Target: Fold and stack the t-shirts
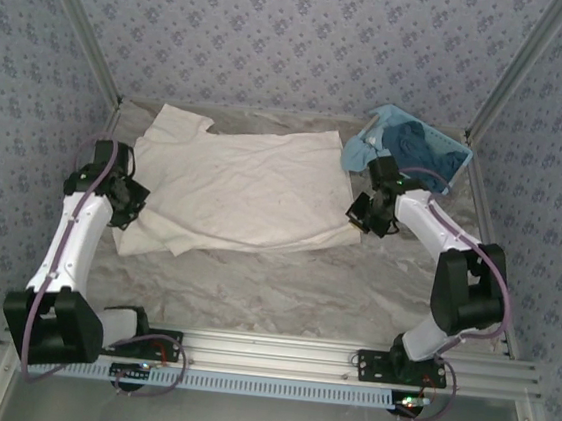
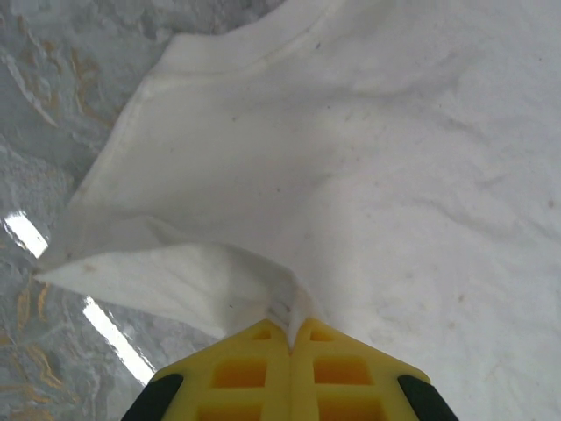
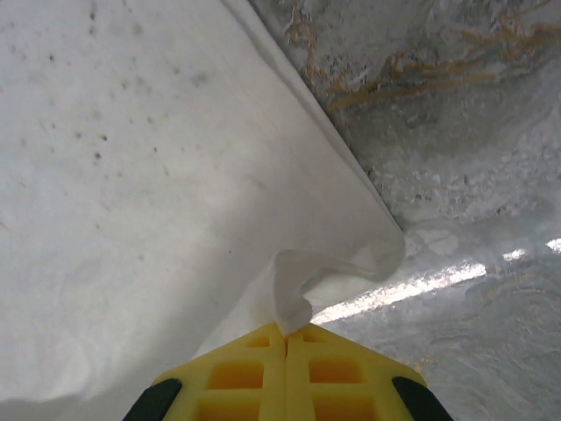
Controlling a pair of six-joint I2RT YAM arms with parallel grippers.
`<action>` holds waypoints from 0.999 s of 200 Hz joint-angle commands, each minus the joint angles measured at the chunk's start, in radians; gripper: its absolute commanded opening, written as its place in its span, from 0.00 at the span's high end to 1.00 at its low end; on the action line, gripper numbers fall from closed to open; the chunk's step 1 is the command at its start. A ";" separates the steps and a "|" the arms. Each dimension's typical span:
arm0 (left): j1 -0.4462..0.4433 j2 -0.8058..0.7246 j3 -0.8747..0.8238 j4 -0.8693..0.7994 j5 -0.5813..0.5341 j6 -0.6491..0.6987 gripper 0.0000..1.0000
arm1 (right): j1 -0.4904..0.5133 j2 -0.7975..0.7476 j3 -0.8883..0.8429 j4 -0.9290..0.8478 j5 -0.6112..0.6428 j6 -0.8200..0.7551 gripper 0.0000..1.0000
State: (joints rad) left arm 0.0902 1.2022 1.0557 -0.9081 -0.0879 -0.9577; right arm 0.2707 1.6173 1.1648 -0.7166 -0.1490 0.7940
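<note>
Marbled table (image 1: pixel 283 291) bears a rumpled cream t-shirt (image 1: pixel 243 191), dark-specked, both jaws clamped on its edges.

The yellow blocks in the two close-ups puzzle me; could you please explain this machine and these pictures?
This is a robot: a left arm and a right arm bolted at the near edge of a table. The wide picture is from a fixed camera above and behind; each close-up is from a wrist camera. The yellow blocks are pincer fingers. The left pincer and the right pincer are each shut on an edge of the cream t-shirt spread on the table, at opposite sides. A blue basket with blue cloth stands at the far right.
</note>
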 commanded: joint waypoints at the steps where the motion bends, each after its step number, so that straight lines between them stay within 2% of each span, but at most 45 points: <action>1: 0.018 0.029 0.042 -0.010 -0.053 0.080 1.00 | -0.008 0.049 0.081 -0.015 0.005 -0.017 1.00; 80: 0.056 0.139 0.099 0.048 -0.050 0.196 1.00 | -0.023 0.191 0.228 -0.014 0.002 -0.039 1.00; 177: 0.102 0.277 0.155 0.123 0.062 0.324 1.00 | -0.030 0.312 0.347 0.004 -0.024 -0.061 1.00; 200: 0.105 0.318 0.182 0.132 0.060 0.345 1.00 | -0.032 0.336 0.367 0.008 -0.027 -0.063 1.00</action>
State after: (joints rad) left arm 0.1841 1.4868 1.1900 -0.8036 -0.0452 -0.6640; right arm 0.2470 1.9190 1.4879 -0.7021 -0.1650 0.7502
